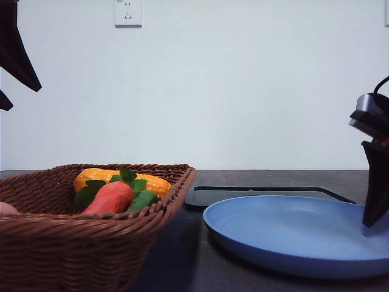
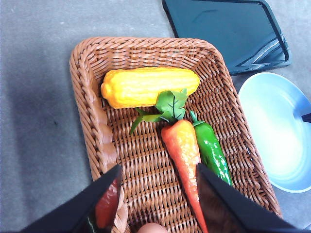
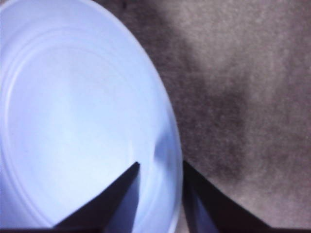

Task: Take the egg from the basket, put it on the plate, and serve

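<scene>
On the dark tabletop, seen from the front, the wicker basket sat at the near left with the blue plate just to its right and a black tray lying behind them. The egg showed as a pale sliver against the basket's left end, while a carrot and a corn cob lay farther right inside. The right gripper hung at the plate's right edge; its jaw state could not be told from here.

From the left wrist camera, the left gripper hovered over the basket with its jaws wide and empty. The egg peeked out between the fingertips, the carrot and a green pepper lying just beside it, the corn cob well beyond. The plate and tray lay outside the basket.

From the right wrist camera, the right gripper straddled the plate's rim, its fingers narrowly parted and apparently not yet clamped.

A clean pick would likely call for lowering straight over the egg, keeping the far finger clear of the carrot's tip, closing gently on the shell's sides, and lifting above the braided rim before crossing right to the plate.
</scene>
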### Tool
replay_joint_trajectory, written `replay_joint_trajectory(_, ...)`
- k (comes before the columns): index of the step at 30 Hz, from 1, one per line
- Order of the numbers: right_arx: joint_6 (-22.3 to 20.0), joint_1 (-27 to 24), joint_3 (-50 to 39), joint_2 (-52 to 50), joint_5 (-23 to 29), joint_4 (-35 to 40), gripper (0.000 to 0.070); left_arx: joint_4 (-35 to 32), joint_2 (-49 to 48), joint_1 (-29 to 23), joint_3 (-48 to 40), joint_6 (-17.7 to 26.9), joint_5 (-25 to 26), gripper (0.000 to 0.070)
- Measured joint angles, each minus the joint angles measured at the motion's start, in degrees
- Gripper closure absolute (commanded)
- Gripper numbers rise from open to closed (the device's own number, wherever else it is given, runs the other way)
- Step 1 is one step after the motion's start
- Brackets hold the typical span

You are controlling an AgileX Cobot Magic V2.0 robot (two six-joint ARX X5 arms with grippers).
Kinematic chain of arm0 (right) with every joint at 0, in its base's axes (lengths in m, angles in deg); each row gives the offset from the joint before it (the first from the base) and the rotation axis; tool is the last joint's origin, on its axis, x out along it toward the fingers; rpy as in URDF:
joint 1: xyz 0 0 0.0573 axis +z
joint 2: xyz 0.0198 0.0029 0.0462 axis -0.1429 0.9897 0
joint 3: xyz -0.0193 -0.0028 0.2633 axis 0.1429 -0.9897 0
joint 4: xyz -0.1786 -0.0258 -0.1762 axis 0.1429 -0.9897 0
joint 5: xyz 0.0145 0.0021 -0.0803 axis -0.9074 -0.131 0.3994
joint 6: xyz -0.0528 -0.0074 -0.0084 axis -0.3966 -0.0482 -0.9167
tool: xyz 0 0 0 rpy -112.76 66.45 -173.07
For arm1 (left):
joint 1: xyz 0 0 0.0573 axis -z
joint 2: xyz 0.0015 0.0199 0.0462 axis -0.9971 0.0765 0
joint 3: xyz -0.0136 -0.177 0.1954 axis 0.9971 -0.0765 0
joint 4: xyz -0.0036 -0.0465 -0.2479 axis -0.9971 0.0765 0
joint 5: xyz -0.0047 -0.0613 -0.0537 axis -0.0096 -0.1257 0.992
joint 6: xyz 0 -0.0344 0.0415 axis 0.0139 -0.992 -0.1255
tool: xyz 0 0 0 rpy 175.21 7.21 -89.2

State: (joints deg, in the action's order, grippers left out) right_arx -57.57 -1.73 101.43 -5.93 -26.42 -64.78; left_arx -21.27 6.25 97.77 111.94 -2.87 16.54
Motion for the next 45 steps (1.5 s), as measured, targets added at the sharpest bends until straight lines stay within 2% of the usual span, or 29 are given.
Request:
replay_joint_trajectory(2,0.1,0.0,0.0,0.6,0.4,0.0,0.0699,0.0,0.0,0.0,0.0,0.0,0.0,0.0390)
replay_joint_trajectory(8,0.6,0.0,0.0,0.8,1.1,0.4,0.0700,0.0,0.0,0.3,0.0,0.0,0.0,0.0381)
replay_joint_trajectory(11,1.0,-0.2,0.0,-0.5,1.0,0.0,0.0700,0.0,0.0,0.7,0.0,-0.2,0.0,0.0281)
replay_joint_trajectory(13,1.0,-0.8,0.0,-2.9,1.0,-0.5,0.0700,0.3,0.0,1.4,0.0,-0.2,0.0,0.0254)
replay_joint_trajectory(18,1.1,-2.8,0.0,-9.6,3.7,-2.2,0.0700,5.3,0.0,5.3,0.4,-0.2,-0.4,0.0259)
replay_joint_trajectory(22,1.2,-5.1,0.0,-14.7,7.3,-3.8,0.0700,12.0,0.1,10.9,1.9,-0.3,-5.9,0.0262)
replay_joint_trajectory(27,1.3,-6.8,0.0,-19.2,7.7,-4.8,0.0700,17.0,0.6,20.0,4.3,-2.7,-14.6,0.0262)
replay_joint_trajectory(31,1.4,-6.9,0.0,-21.1,7.6,-4.8,0.0700,17.5,2.9,24.9,4.5,-6.7,-16.0,0.0271)
replay_joint_trajectory(37,1.5,-6.9,0.0,-21.8,7.6,-4.8,0.0700,17.5,9.7,28.8,4.5,-10.0,-20.7,0.0280)
replay_joint_trajectory(45,1.5,-6.9,0.0,-21.8,7.6,-4.8,0.0700,17.3,18.5,30.4,4.5,-11.2,-23.2,0.0280)
